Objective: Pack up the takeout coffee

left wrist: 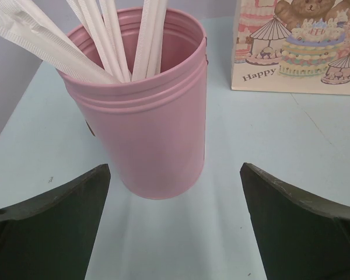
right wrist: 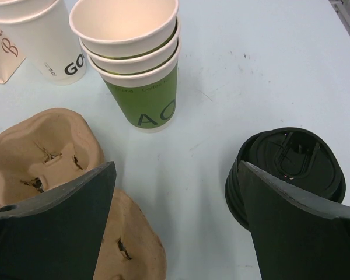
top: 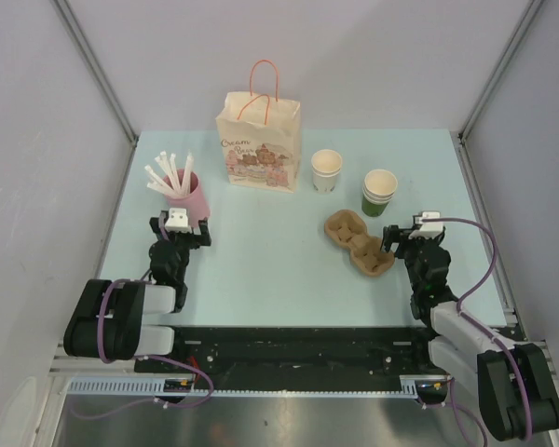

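Observation:
The takeout coffee is out of view: no lidded cup shows in any view. A stack of lidless green cups point(top: 379, 191) point(right wrist: 137, 70) and a stack of lidless white cups point(top: 326, 170) point(right wrist: 41, 41) stand at the back right. A stack of black lids point(right wrist: 291, 160) lies beside my right gripper point(top: 412, 233) point(right wrist: 178, 166), which is open over bare table, with the brown pulp tray point(top: 359, 242) point(right wrist: 41, 157) on its left. My left gripper point(top: 180, 231) point(left wrist: 175, 169) is open and empty, just in front of a pink can point(top: 188, 196) point(left wrist: 146, 128).
The pink can holds several wrapped straws point(top: 168, 172) point(left wrist: 99, 35). A printed paper bag point(top: 258, 140) point(left wrist: 297, 46) with orange handles stands upright at the back middle. Grey walls close in the table on both sides and at the back.

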{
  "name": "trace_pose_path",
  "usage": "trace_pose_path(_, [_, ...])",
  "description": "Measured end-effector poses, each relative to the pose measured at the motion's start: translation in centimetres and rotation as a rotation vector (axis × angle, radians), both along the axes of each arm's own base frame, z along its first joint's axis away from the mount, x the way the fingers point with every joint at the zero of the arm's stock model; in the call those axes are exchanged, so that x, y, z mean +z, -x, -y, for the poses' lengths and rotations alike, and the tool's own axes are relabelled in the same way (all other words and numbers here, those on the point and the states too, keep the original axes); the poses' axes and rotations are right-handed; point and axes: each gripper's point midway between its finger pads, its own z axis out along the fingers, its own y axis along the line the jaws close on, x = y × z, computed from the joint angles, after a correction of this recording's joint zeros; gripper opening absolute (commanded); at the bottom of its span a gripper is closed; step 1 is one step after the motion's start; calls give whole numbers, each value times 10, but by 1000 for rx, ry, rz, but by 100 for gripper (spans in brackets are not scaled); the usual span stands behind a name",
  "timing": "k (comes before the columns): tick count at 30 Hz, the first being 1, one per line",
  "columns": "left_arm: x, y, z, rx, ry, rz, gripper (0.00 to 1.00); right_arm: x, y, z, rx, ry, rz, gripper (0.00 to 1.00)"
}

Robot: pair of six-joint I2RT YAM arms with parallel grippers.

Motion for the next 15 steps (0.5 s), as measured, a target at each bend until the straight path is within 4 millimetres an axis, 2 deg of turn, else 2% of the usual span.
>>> trace_pose_path(3, [0, 0, 0, 0, 0, 0, 100, 1, 1, 0, 3, -5, -11, 93])
trace_pose_path(5, [0, 0, 0, 0, 0, 0, 100, 11, 0, -1, 9, -24, 1, 94])
trace_pose_path(7, [0, 0, 0, 0, 0, 0, 100, 26, -2, -2, 18, -47, 26, 94])
trace_pose_path(11, [0, 0, 0, -1, 0, 0, 100, 69, -8, -8, 53, -93, 81, 92])
trace_pose_path(15, [7, 3, 17, -103, -12, 8, 100, 103, -16, -16, 86, -113, 72, 89])
